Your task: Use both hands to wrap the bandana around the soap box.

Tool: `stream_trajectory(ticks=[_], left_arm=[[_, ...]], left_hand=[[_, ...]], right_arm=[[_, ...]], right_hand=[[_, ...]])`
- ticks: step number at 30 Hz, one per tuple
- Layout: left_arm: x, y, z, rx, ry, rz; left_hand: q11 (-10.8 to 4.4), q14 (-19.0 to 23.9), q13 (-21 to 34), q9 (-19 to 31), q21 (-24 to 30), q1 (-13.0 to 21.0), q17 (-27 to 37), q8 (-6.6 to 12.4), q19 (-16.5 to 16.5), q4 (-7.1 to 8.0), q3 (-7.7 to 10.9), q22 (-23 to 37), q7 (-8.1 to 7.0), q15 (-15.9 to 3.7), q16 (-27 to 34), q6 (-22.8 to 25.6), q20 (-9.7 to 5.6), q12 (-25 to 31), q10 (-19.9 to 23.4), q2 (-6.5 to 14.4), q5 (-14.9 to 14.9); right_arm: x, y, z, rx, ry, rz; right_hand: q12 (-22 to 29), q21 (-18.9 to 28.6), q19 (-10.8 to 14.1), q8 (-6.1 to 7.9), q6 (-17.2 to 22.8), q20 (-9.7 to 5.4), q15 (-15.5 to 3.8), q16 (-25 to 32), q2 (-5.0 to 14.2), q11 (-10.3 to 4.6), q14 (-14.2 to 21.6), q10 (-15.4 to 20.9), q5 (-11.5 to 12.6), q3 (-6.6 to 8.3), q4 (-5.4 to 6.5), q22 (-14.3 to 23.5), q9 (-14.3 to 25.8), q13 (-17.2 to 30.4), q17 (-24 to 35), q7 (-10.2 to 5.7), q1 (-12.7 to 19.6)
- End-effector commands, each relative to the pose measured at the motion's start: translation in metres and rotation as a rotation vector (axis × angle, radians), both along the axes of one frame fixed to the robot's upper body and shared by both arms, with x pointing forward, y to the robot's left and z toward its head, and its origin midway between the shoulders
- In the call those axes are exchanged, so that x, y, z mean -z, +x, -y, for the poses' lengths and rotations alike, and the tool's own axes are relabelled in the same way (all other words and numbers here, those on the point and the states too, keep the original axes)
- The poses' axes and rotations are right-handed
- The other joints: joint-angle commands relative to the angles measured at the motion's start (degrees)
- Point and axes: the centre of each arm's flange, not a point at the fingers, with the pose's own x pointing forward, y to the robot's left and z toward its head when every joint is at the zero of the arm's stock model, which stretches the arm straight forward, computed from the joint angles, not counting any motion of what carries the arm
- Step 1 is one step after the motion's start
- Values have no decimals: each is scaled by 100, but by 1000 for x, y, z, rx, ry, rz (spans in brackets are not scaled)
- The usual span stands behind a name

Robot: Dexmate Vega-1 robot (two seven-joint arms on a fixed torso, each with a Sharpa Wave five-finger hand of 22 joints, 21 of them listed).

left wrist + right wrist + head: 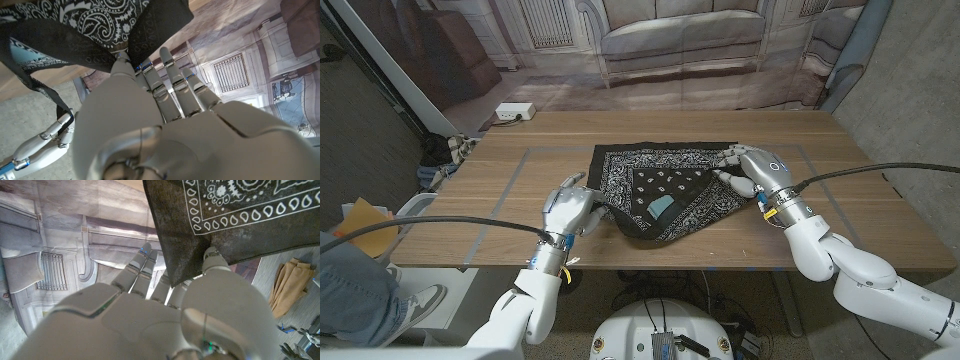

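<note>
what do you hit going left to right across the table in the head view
left hand holding the cloth's edge → soap box lying on top of the bandana → right hand gripping the bandana's right side

No readable text, label, brand or number appears anywhere in these views.

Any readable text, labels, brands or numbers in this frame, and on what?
None can be read.
bandana: paisley print only, no lettering.
soap box: a teal patch shows on top of the bandana; any label is too small to read.
left hand and right hand: no markings legible.
</note>
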Motion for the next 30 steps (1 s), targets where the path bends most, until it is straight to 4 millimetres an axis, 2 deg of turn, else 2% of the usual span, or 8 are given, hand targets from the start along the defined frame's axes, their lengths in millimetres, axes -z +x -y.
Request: stream_trajectory(ticks=[1,7,12,15,20,25,30], left_arm=[[-38,28,-2,67,-141,-74],[-57,47,-6,109,-254,-148],[-72,63,-13,178,-418,-241],[-80,73,-19,218,-526,-297],[-92,90,-28,248,-636,-378],[-105,111,-34,277,-696,-532],[-113,123,-34,310,-746,-595]], left_hand=[[5,134,36,33,32,1,-4,-8,99,57,103,9,271,-371,11,249,42,-18,67,8,-13],[97,285,54,37,64,45,-17,-31,237,44,187,8,353,-344,2,293,104,-22,126,-14,-32],[132,377,67,40,75,61,-19,-51,295,44,241,10,423,-277,1,305,145,-33,132,-6,-34],[180,416,81,45,78,80,-20,-88,325,42,300,14,535,-232,-18,265,196,-41,136,8,-30],[259,417,99,51,69,90,-18,-141,321,53,375,22,592,-175,-52,198,239,-64,99,34,-26],[290,295,129,61,44,34,-2,-259,267,146,507,39,605,-45,-118,14,296,-116,-23,97,-26],[385,311,149,67,80,-31,10,-317,350,243,605,54,653,39,-107,-55,373,-142,-102,135,-20]], right_arm=[[-29,10,4,1,0,-17],[-42,25,8,12,21,-65],[-52,38,12,20,62,-136],[-57,46,15,29,86,-179],[-64,57,21,49,131,-261],[-71,71,30,93,165,-376],[-73,84,39,118,200,-450]], right_hand=[[-9,-28,-29,32,65,-182,-363,-3,-12,38,72,41,-10,4,-40,28,30,20,8,-7,-3],[-6,-45,-67,49,126,-134,-331,2,-18,40,99,73,-18,16,-58,26,32,20,4,0,6],[-5,-62,-105,60,167,-92,-307,11,-31,40,140,99,-26,29,-81,25,34,21,0,2,19],[5,-68,-118,65,195,-68,-304,26,-38,39,198,148,-28,43,-100,23,35,21,-4,2,29],[5,-80,-143,70,217,-29,-260,28,-45,60,228,172,-26,58,-116,22,40,22,-6,2,34],[-5,-91,-169,73,220,-5,-216,31,-44,70,254,166,-23,70,-124,21,53,22,-6,3,32],[-10,-96,-179,86,228,24,-158,49,-38,80,326,180,-14,89,-132,20,80,22,-4,9,27]])
